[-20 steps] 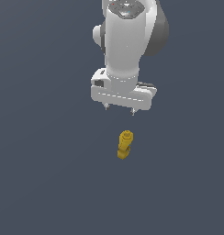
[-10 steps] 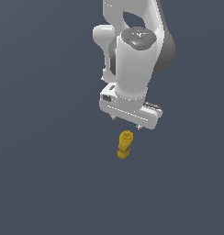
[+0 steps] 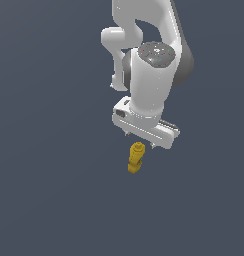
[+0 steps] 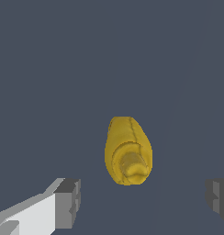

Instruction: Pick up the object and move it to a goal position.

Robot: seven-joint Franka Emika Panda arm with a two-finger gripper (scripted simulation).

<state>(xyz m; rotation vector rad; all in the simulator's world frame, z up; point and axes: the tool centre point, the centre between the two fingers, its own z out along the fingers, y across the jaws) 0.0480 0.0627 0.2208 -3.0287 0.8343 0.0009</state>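
The object (image 3: 135, 157) is a small mustard-yellow knobbly piece with a round cap end, lying on the dark grey floor. In the wrist view the object (image 4: 128, 150) shows between and beyond the two grey fingertips (image 4: 68, 203), untouched. My white gripper (image 3: 139, 140) hangs just above the object's cap end, tilted, with its jaws wide open and nothing between them. Only short finger stubs show below the hand in the exterior view.
The white arm (image 3: 149, 55) rises behind the gripper toward the top of the exterior view. The plain dark grey floor (image 3: 54, 190) surrounds the object; no other thing is in view.
The gripper has come down and turned, moving from well above the object to just over its cap end. The object has not moved.
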